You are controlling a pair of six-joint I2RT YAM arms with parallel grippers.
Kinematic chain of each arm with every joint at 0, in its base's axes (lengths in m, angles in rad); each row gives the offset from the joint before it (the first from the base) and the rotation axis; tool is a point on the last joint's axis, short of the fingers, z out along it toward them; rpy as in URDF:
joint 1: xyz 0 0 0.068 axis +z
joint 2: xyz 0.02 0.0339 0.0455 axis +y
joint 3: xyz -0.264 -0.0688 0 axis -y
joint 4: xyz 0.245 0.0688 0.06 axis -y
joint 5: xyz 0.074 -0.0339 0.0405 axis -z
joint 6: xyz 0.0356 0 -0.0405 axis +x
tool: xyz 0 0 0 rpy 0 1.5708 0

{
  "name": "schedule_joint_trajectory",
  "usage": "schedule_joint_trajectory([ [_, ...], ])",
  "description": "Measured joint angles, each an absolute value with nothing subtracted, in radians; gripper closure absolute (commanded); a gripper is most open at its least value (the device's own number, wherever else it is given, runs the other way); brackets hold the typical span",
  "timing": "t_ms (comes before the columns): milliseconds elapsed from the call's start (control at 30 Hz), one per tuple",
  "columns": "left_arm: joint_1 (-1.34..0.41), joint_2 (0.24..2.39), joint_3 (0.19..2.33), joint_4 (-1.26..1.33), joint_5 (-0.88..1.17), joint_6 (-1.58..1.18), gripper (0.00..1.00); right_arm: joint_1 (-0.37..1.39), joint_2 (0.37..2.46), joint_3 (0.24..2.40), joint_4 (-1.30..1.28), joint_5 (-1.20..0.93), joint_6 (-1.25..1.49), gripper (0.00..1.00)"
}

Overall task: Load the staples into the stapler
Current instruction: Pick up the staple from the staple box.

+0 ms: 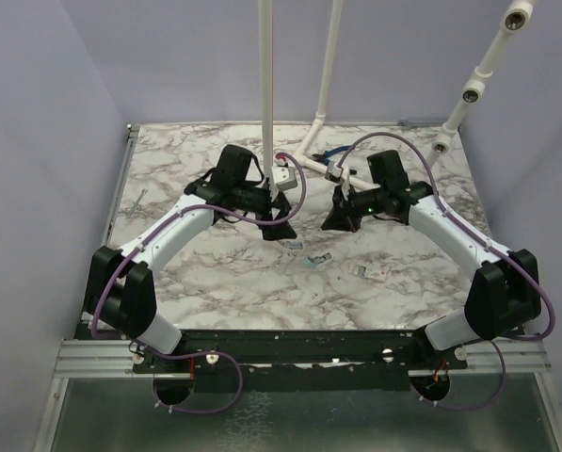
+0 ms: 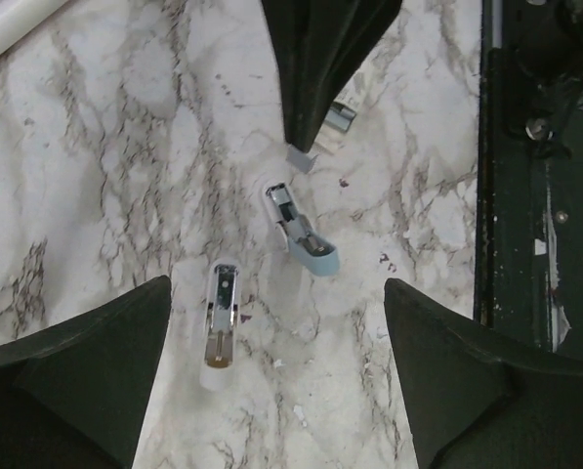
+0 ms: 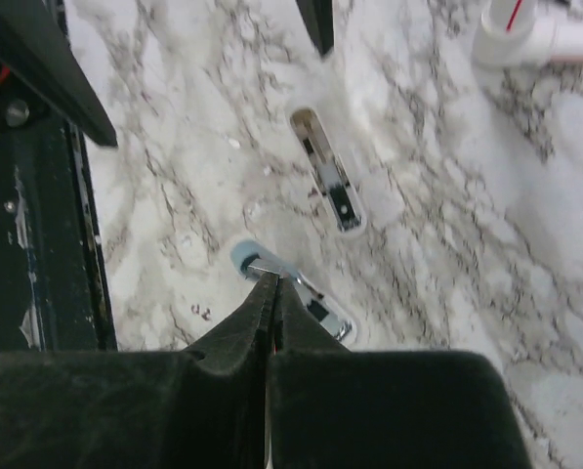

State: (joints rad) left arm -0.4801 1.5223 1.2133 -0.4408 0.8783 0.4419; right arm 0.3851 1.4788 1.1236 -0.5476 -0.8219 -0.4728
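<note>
The stapler lies in two parts on the marble table. Its pale blue part has silvery metal inside. A whitish part lies metal-side up beside it. My left gripper hovers open above them, the whitish part close to its left finger. My right gripper is shut, tips raised well above the table. A small grey bit sits at those tips. Whether that bit is the staples, I cannot tell.
A small silvery object lies by the right gripper's fingers. Two small pale items rest on the table nearer the front. White pipe stands rise at the back. The black mounting rail runs along the near edge.
</note>
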Motion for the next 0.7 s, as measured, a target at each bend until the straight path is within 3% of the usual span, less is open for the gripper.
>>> schedule_joint_trajectory([
  [700,-0.562,1.612,1.235,-0.336,1.068,0.394,0.32,0.387,1.479,1.162,-0.469,-1.099,-0.556,0.99],
])
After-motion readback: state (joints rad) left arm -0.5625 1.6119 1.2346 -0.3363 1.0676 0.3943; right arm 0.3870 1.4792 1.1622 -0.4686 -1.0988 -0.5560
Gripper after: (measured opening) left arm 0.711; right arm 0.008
